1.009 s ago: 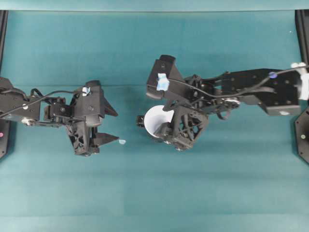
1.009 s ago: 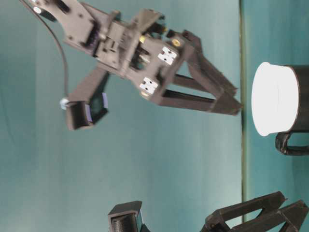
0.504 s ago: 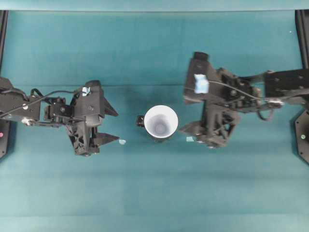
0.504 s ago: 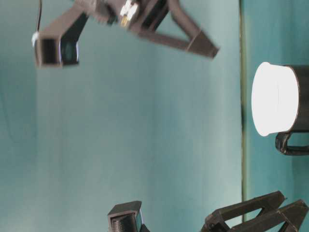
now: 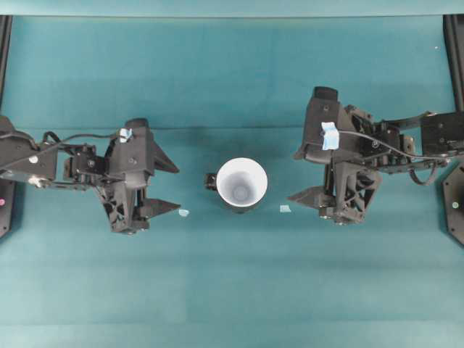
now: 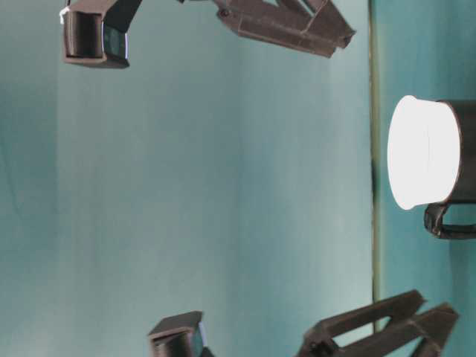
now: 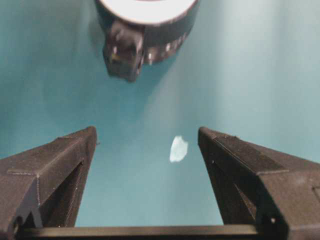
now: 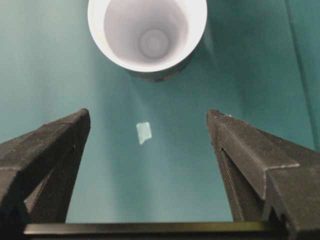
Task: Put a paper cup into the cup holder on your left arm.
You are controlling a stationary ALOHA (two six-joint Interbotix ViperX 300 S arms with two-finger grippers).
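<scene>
The white paper cup (image 5: pixel 241 182) stands upright inside the black cup holder (image 5: pixel 211 181) at the table's middle, its rim above the holder's edge. It shows the same way in the table-level view, the cup (image 6: pixel 420 152) seated in the holder (image 6: pixel 465 149). My left gripper (image 5: pixel 175 190) is open and empty, left of the holder and apart from it. My right gripper (image 5: pixel 293 178) is open and empty, right of the cup and apart from it. The left wrist view shows the holder (image 7: pixel 160 37) ahead of the open left gripper (image 7: pixel 146 132). The right wrist view shows the cup (image 8: pixel 147 32) ahead of the open right gripper (image 8: pixel 147 114).
Two small pale scraps lie on the teal table: one (image 5: pixel 183 213) near the left gripper, one (image 5: pixel 285 209) near the right gripper. Black frame posts stand at the far left (image 5: pixel 4 43) and far right (image 5: pixel 455 43) edges.
My right gripper has drawn back to the right, away from the cup, with its jaws open. The cup stays in the holder. The left arm has barely moved.
</scene>
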